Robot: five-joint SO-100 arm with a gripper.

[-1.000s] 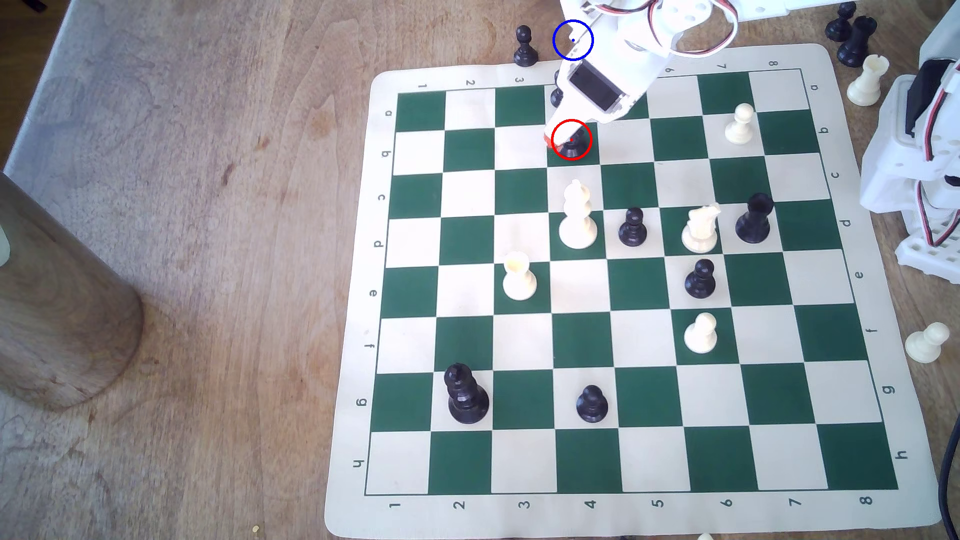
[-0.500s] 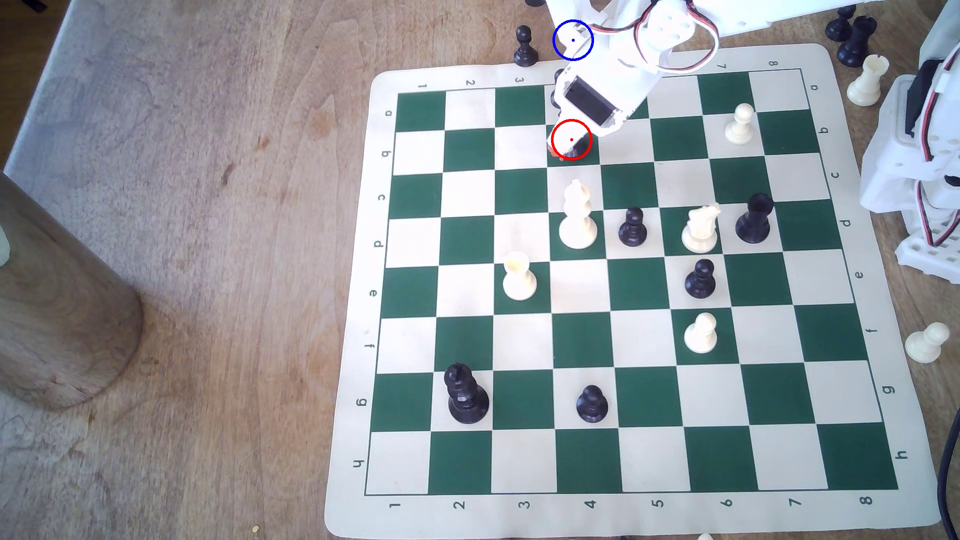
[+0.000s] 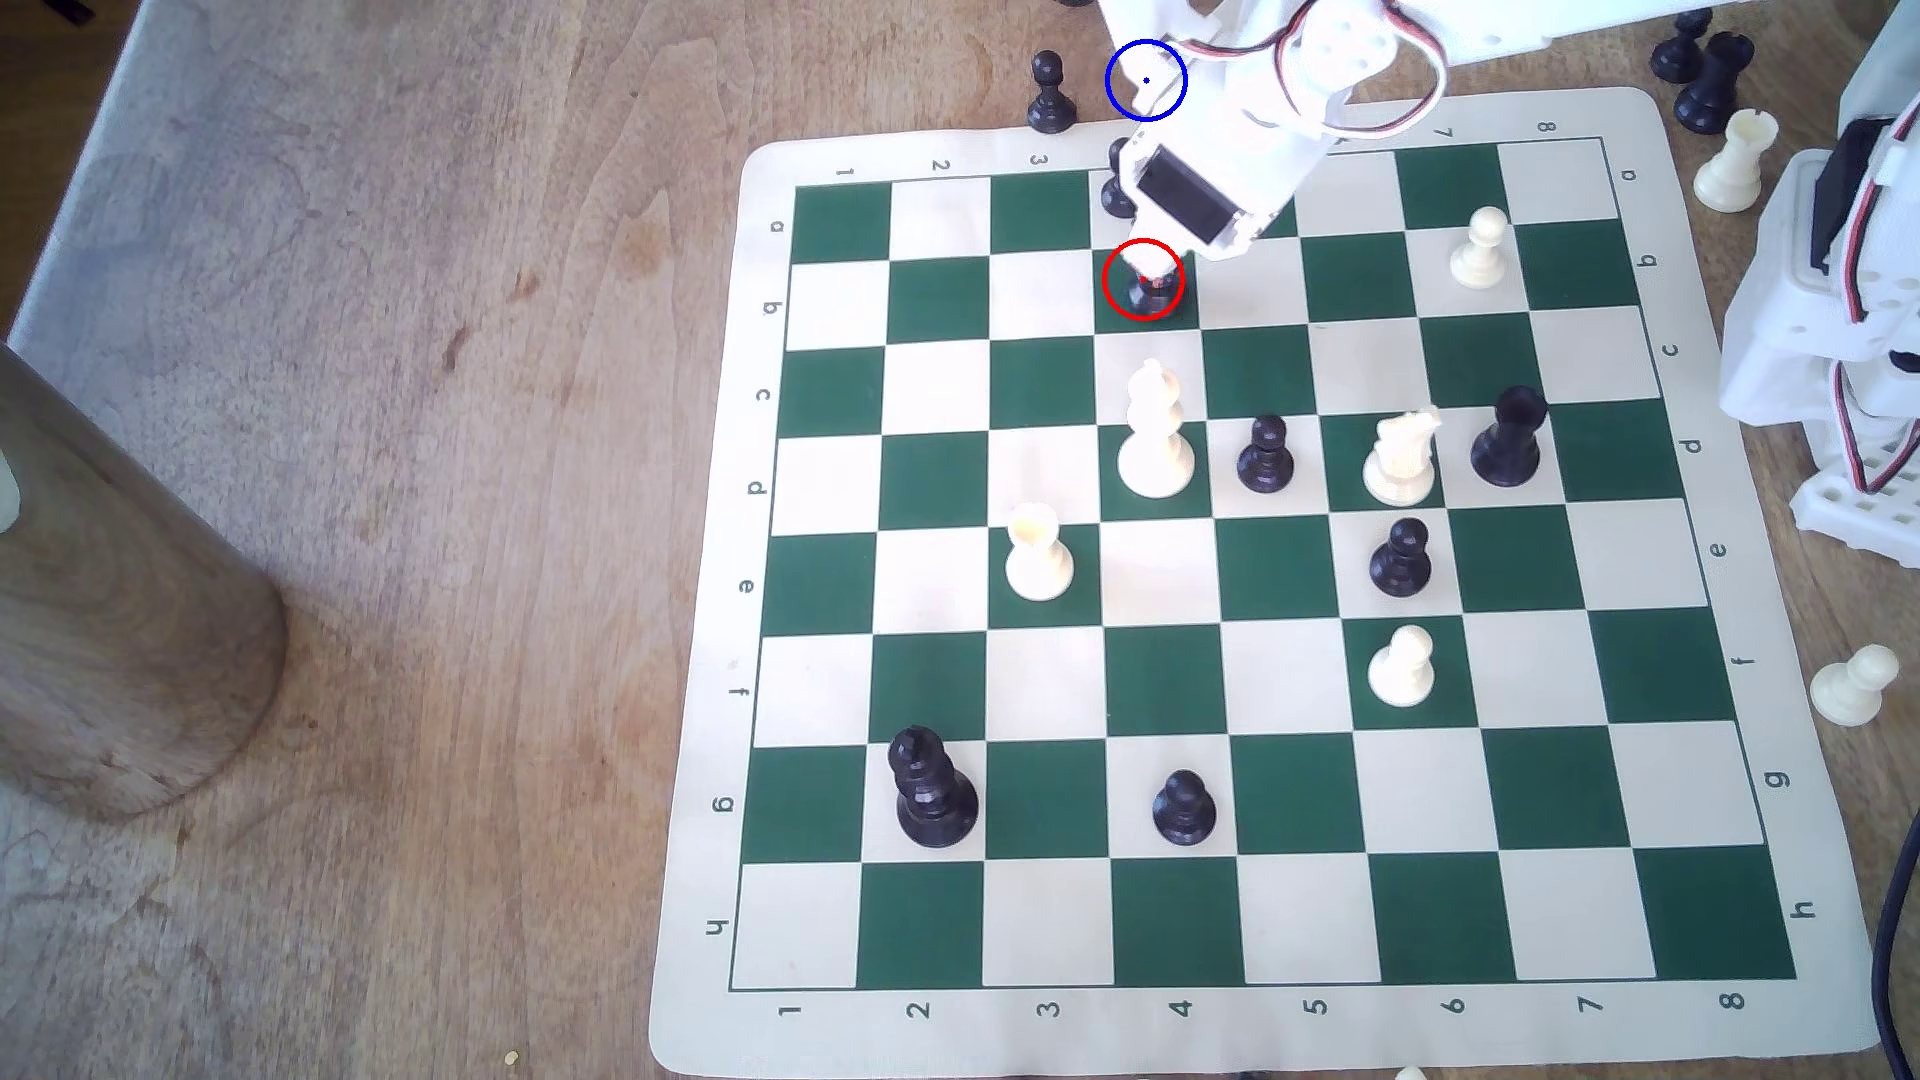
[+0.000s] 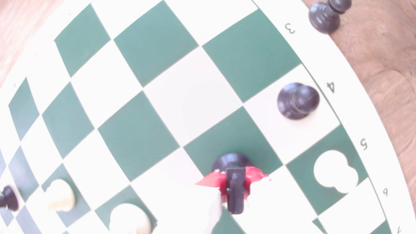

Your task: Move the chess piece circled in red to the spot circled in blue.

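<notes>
The chess piece (image 3: 1143, 296) is a black knight inside the red ring on a green square near the board's far edge. In the wrist view its notched head (image 4: 235, 193) sits squeezed between two red-taped fingertips (image 4: 209, 181), with its round base (image 4: 231, 159) on the green square. My gripper (image 3: 1146, 278) comes down on it from the far side and is shut on the knight. The spot (image 3: 1128, 71) is a blue ring on bare wood beyond the board edge, partly covered by my white arm.
A black pawn (image 3: 1115, 192) (image 4: 297, 101) stands one square beyond the knight, and another black pawn (image 3: 1049, 93) stands off the mat beside the spot. A tall white piece (image 3: 1153, 431) is two squares nearer. A white piece (image 4: 335, 171) sits diagonally adjacent.
The red-taped fingers, spread beside the knight a second ago, dropped lower and closed onto its head. The knight stays on its square.
</notes>
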